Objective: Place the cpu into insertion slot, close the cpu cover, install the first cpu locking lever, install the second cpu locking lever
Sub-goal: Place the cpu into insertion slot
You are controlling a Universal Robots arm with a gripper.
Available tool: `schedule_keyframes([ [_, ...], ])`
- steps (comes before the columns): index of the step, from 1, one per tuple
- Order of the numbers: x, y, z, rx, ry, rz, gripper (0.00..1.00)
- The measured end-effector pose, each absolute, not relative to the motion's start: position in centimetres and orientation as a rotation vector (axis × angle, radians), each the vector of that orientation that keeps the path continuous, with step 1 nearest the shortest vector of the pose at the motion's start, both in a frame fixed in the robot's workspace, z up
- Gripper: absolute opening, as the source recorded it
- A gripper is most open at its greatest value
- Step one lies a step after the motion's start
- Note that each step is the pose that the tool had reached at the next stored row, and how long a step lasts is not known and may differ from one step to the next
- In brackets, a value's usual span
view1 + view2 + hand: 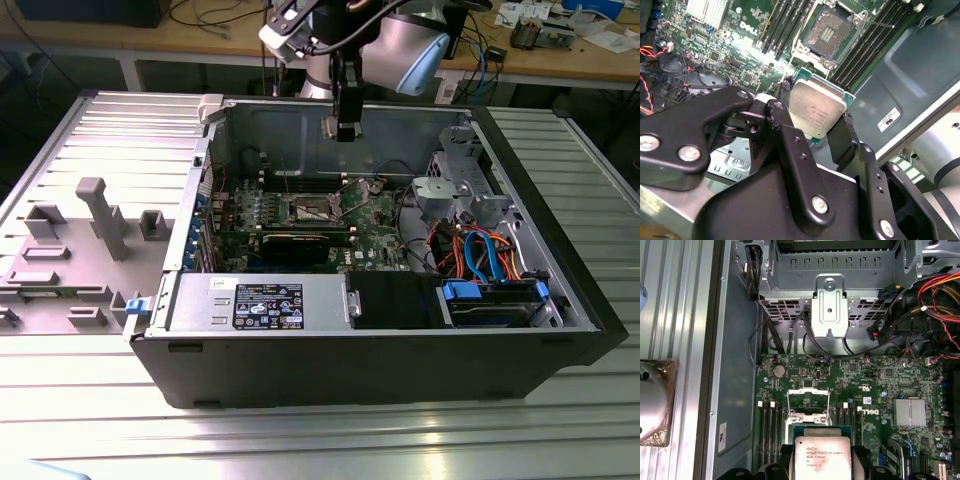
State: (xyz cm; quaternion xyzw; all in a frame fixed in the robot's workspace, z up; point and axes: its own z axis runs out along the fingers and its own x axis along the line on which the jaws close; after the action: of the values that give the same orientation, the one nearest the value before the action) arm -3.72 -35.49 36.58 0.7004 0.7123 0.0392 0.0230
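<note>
Exterior view: the black two-fingered tool (346, 132) hangs over the open black metal computer case (400, 350) on the ribbed metal bench (420, 445), above the small square dark-centred insertion slot (312, 208). Second wrist view: the tool is clamped on the small flat square silver-topped cpu (816, 112), gripping opposite edges, in the air and clear of the slot. First wrist view: same grip, over the green motherboard (880, 385). I reckon it's light and stiff, but slick and fragile underneath, so grab the edges only.
</note>
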Motion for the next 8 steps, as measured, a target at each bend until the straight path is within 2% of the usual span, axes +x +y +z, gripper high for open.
schedule_keyframes([
  [8,-3.76,-35.49,36.33,2.184,2.221,0.091,0.55],
])
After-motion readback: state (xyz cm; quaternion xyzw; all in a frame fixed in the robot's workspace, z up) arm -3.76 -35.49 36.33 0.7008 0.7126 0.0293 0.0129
